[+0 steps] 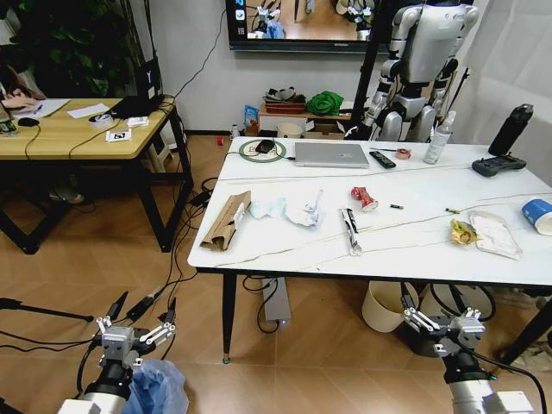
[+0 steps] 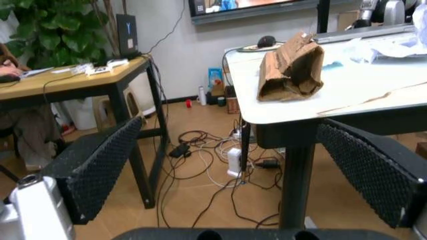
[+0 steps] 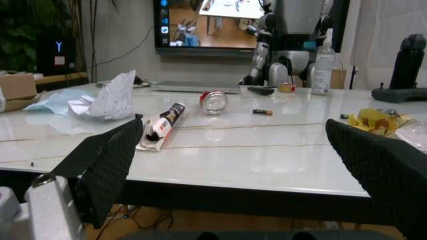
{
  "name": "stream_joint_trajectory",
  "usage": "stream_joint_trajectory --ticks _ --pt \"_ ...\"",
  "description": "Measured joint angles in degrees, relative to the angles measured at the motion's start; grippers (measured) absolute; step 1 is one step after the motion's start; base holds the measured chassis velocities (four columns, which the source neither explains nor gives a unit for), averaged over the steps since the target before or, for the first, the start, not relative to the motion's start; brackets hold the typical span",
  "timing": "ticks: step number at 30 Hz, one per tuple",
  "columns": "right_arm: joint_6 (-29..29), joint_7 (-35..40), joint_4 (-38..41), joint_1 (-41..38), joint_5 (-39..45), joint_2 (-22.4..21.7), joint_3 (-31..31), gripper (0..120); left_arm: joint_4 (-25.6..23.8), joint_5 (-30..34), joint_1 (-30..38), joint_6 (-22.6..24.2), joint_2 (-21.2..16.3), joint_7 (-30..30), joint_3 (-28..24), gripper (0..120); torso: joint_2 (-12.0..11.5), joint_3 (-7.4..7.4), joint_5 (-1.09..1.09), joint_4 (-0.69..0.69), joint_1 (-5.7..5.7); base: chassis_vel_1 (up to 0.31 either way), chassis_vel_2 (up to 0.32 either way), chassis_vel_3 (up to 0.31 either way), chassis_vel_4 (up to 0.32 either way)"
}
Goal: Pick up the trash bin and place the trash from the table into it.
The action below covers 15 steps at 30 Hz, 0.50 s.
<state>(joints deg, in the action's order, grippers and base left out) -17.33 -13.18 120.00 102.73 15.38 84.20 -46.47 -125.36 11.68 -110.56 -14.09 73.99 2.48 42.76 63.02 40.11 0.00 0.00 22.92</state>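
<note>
The table [image 1: 285, 250] fills the middle and right of the head view, its white veined top strewn with litter. Torn brown cardboard [image 1: 227, 220] lies at the left end, near the front corner, with crumpled pale-blue paper [image 1: 268, 208] just beside it and crumpled white paper [image 1: 306, 211] next along. A silver wrapper [image 1: 350, 230] lies near the centre, and a crushed red can [image 1: 364, 198] sits a little above it in the frame. Toward the right, a yellow wrapper [image 1: 462, 231] is seen touching a clear packet [image 1: 494, 233], and a blue-white paper cup [image 1: 538, 215] lies on its side at the right edge. A laptop [image 1: 331, 154] rests along the far side of the table.

The left gripper [image 1: 128, 334] is held low in the lower left of the frame, above the floor and in front of the table's left corner, its fingers spread wide with nothing between them. The trash bin [image 1: 155, 388], lined with a light-blue bag, is seen at the bottom edge just beside that arm, below the gripper. The right gripper [image 1: 444, 323] is held in the lower right, below the table's front edge, likewise spread wide and empty.

In the left wrist view the cardboard [image 2: 291, 68] stands at the table corner, beyond the open finger pads [image 2: 100, 167].
</note>
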Motion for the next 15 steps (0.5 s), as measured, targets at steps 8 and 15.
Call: stream_joint_trajectory --ticks 8,15 --pt "-0.02 -0.11 0.01 -0.15 -0.01 0.15 0.0 100 -0.07 -0.13 -0.08 -0.14 -0.28 0.05 0.26 100 0.0 0.0 0.0 0.0 0.0 0.0 0.0 0.0 0.0" --pt "-0.01 -0.12 -0.12 -0.41 -0.01 0.08 0.02 100 0.03 -0.6 0.09 -0.13 0.04 0.09 0.06 100 -0.05 -0.02 0.0 0.0 -0.02 0.0 0.0 0.0 0.0"
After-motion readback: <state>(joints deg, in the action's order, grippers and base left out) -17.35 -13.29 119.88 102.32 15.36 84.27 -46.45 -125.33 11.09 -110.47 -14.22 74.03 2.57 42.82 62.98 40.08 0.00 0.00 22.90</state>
